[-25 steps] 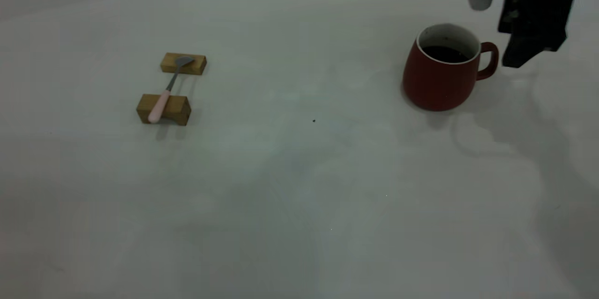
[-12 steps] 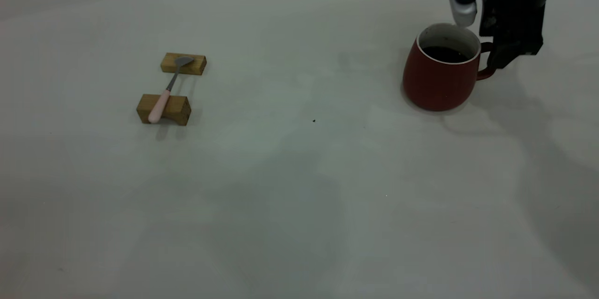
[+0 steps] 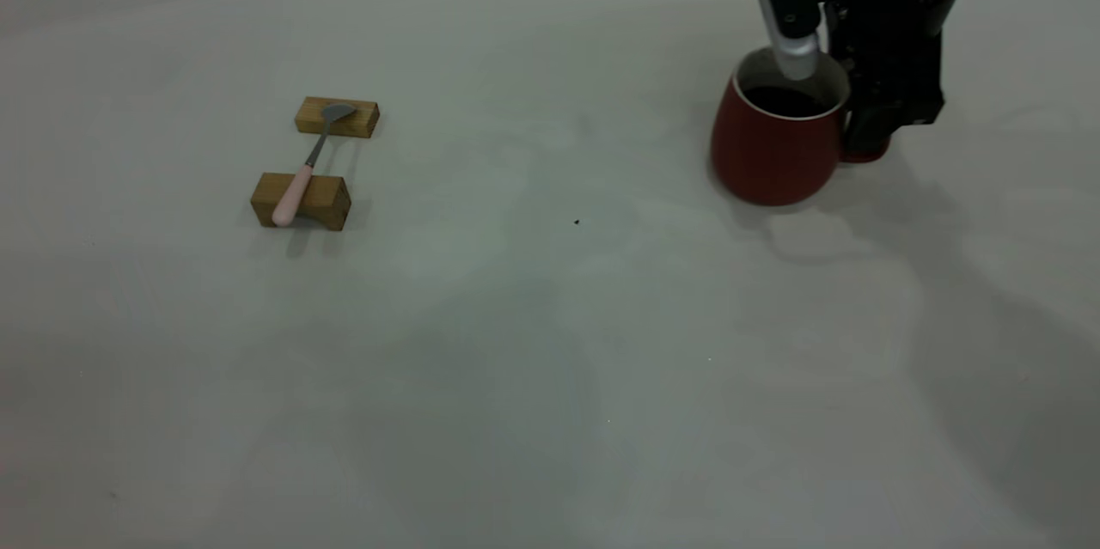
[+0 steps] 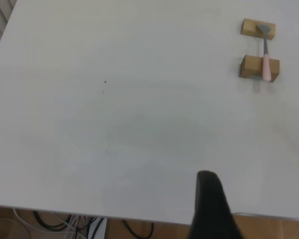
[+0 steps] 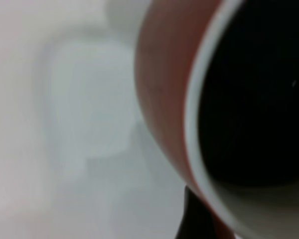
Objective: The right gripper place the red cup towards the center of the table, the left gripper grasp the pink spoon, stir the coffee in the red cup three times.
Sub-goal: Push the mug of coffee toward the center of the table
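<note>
The right gripper (image 3: 868,132), a black arm end with a silver-grey camera module, stands at the handle side of the rounded dark-red ceramic cup (image 3: 773,154) at the right of the pale grey-white worktop (image 3: 550,343). Its dark fingers reach down over the handle, hiding most of it, and the cup has slid slightly toward the centre, which suggests it is being pushed; whether the fingers are actually clamped I cannot tell. Gripping there would keep the fingers clear of the glossy, nearly black coffee (image 3: 784,100), which sits fairly high inside the white rim, so the move inward calls for a level, slow carry to avoid a spill. The small pink-handled spoon (image 3: 308,161) lies well apart at the left, bridged across two small wooden blocks (image 3: 301,200), its grey bowl on the far block and its handle on the near one; that raised rest leaves room under the neck for fingers to close. The left gripper (image 4: 212,209) waits at the worktop's edge, only one dark finger showing, so its opening cannot be judged.
</note>
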You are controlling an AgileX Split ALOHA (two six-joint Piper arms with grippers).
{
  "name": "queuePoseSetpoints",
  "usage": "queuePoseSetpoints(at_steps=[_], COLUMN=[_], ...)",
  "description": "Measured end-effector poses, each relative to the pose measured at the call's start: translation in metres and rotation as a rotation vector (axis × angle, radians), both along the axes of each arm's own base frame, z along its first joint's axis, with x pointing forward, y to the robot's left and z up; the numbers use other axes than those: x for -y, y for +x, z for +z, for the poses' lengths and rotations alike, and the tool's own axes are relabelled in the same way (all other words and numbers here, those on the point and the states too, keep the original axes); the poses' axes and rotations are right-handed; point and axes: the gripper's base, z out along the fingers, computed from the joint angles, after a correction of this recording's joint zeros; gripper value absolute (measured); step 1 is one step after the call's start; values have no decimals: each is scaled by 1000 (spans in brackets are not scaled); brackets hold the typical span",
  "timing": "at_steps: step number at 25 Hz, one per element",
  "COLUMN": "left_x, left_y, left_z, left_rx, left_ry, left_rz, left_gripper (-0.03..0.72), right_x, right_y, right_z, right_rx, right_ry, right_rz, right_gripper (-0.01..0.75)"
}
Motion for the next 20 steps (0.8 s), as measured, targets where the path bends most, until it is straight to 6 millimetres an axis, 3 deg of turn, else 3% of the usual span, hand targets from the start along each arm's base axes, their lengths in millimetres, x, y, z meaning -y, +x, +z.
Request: queuePoseSetpoints(at_steps=[20], left_x=[0], left_y=[0], left_z=[0], left_rx=[0], left_ry=[-1], left_rz=[0], left_gripper=[543], right_x=[-75], right_y=[-19], right_z=[3], right_rx=[-100], right_ry=[328], right_rz=[-194], right_gripper=[595])
